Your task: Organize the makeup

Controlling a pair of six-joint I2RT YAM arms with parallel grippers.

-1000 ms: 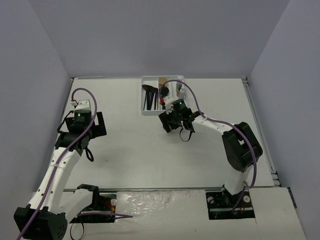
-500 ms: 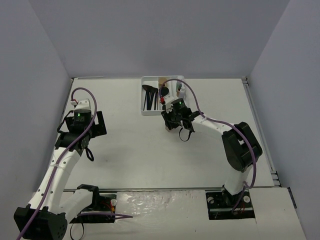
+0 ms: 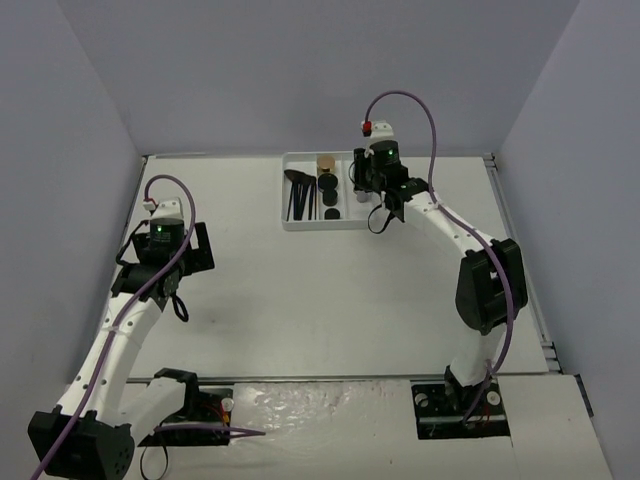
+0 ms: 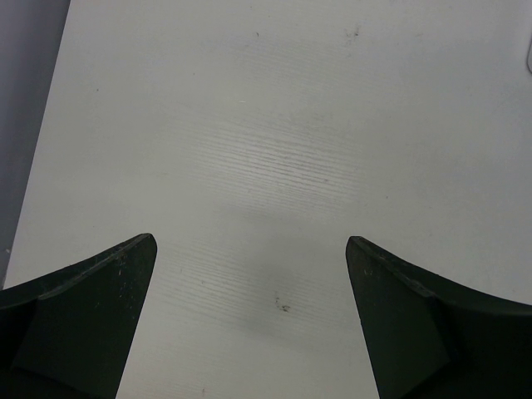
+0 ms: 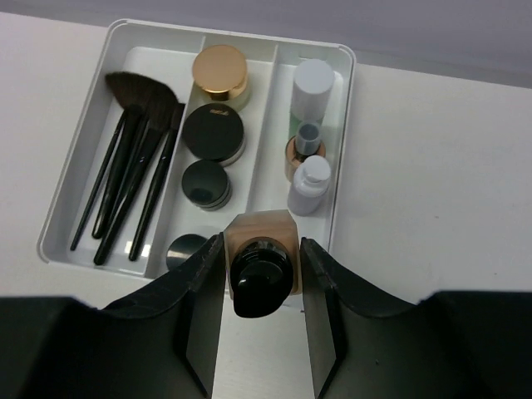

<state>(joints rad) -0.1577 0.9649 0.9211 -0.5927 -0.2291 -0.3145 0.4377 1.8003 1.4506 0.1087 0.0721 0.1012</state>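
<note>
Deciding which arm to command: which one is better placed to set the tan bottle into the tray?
Right. The right claw is shut on the tan bottle at the tray, beside the other bottles' compartment. The left claw hangs open over bare table, far away.

We've got two arms, same build: left arm [image 3: 125, 320] & right arm [image 3: 450, 225], white shell links w/ black joint housings. The biggest black block is the left one's elbow [image 3: 487, 290]. Each wrist unit is black w/ a small green LED [image 3: 158, 239]. A thin purple cable [image 3: 405, 94] runs along each arm, w/ a red plug [image 3: 367, 127] nr the right wrist; black wire loops hang off both wrists. Bases sit on black plates [image 3: 435, 415]. On the left gripper [image 4: 249, 249] we see fingers [image 4: 83, 320] in matte black, broad wedges w/ rounded tips, faint scuffs. The right gripper [image 5: 260, 249] has the same black fingers [image 5: 195, 312], inner faces flat & bevelled.
</note>
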